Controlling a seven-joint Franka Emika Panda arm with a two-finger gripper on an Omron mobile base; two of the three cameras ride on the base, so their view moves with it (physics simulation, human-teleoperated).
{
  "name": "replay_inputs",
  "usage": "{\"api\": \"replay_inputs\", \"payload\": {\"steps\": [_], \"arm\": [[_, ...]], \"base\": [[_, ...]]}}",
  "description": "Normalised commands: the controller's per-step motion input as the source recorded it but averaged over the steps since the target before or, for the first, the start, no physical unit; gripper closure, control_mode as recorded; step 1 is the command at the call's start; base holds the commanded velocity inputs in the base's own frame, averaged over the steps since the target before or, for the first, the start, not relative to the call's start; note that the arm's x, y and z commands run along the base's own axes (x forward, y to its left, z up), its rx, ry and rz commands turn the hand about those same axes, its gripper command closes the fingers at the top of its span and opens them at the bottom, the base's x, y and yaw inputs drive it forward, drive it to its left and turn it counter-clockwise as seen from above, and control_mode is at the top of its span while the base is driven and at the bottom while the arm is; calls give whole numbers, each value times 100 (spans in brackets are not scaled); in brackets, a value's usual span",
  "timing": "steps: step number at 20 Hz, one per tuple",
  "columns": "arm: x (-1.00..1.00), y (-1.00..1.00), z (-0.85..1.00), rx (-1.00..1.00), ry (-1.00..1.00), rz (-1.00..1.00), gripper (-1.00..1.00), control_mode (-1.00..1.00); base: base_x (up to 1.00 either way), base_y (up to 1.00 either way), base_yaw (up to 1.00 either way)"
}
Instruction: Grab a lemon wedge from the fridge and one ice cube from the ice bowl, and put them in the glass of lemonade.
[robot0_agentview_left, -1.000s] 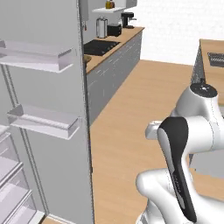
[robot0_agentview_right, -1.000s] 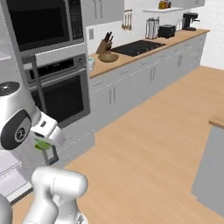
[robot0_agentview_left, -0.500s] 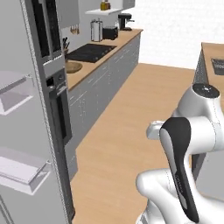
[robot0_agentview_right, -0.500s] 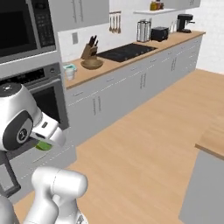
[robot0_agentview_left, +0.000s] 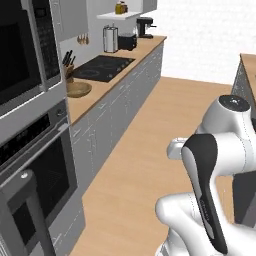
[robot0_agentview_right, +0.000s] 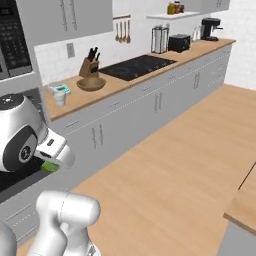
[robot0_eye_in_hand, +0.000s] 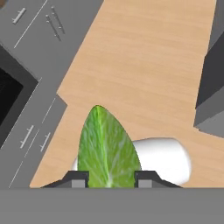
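Two small dark finger tips are pinching the little yellowish-green lemon wedge (robot0_eye_in_hand: 107, 148) between them in the hand view, one pad on each side of its broad end, so the two-finger gripper (robot0_eye_in_hand: 109, 178) is clamped on the fruit with its pointed end sticking out ahead of the jaws. Below it in that view the pale wooden floor (robot0_eye_in_hand: 144, 65) is showing, with grey cabinet fronts (robot0_eye_in_hand: 39, 39) running along one side. From the right base view the same wedge (robot0_agentview_right: 49, 166) is peeking out as a green sliver under the white hand (most of it is hidden by the wrist), hanging in front of the grey lower cabinets (robot0_agentview_right: 130, 120). The white arm with dark joints (robot0_agentview_left: 210, 175) is folding up close to its own base.

Along the wall a long wooden countertop (robot0_agentview_right: 120, 85) is carrying a black cooktop (robot0_agentview_right: 137, 66), a wooden knife block (robot0_agentview_right: 89, 65), a wide shallow brownish bowl (robot0_agentview_right: 90, 83) just in front of that block, and further left a small pale whitish tumbler (robot0_agentview_right: 60, 99) sitting just beside a white-and-teal ice bowl (robot0_agentview_right: 60, 89). At the far end a black toaster (robot0_agentview_right: 178, 43) and a dark coffee machine (robot0_agentview_right: 210, 28) are standing. A built-in black oven (robot0_agentview_left: 35, 165) is looming at the left of the left base view
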Motion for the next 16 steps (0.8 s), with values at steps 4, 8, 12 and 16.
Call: {"api": "replay_inputs", "payload": {"steps": [4,8,12,16], "arm": [[0,0,0,0,0,0,100,100],[0,0,0,0,0,0,100,100],[0,0,0,0,0,0,100,100],[0,0,0,0,0,0,100,100]], "base": [[100,0,-1],[100,0,0],[100,0,4],[100,0,27]]}}
